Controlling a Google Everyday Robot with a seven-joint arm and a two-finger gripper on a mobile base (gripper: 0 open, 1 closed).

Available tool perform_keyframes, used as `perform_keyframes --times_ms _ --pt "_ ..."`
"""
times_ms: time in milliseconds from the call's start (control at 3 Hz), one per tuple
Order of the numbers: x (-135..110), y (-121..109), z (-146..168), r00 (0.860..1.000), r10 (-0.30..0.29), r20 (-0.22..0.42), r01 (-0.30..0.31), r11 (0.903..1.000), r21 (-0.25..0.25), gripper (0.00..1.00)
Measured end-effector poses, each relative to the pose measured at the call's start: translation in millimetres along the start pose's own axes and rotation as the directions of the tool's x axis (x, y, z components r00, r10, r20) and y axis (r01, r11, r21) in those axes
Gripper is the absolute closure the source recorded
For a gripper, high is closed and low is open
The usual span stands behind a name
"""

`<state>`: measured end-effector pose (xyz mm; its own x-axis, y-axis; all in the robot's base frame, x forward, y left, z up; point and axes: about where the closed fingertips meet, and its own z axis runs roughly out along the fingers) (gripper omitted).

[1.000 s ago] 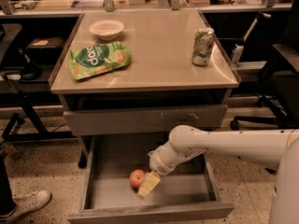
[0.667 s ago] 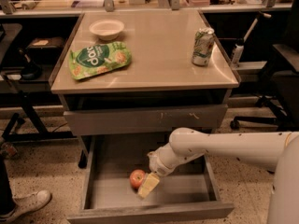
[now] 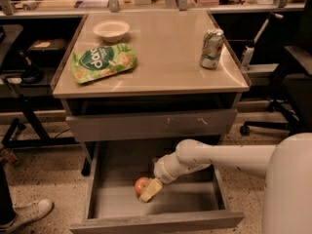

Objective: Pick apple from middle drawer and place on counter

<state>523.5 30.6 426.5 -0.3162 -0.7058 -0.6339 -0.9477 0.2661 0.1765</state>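
Observation:
The apple (image 3: 142,184), small and red-orange, lies on the grey floor of the open middle drawer (image 3: 117,204), left of centre. My gripper (image 3: 148,190) reaches down into the drawer from the right on a white arm, its pale fingertips right against the apple's right side. The beige counter (image 3: 161,52) above is the cabinet top.
On the counter stand a white bowl (image 3: 111,30), a green snack bag (image 3: 103,61) and a soda can (image 3: 211,48). A shut drawer front with white scratches (image 3: 151,125) sits above the open drawer. An office chair (image 3: 287,82) stands right; a shoe (image 3: 24,213) lies at lower left.

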Motion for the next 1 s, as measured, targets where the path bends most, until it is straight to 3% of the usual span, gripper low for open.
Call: perform_keyframes --times_ms 333,1000 --pt "0.7 0.6 1.1 1.000 0.001 0.000 -0.001 1.0000 -0.002 0.00" --pt "12.3 1.8 31.7 0.998 0.007 0.061 -0.006 0.9999 -0.012 0.00"
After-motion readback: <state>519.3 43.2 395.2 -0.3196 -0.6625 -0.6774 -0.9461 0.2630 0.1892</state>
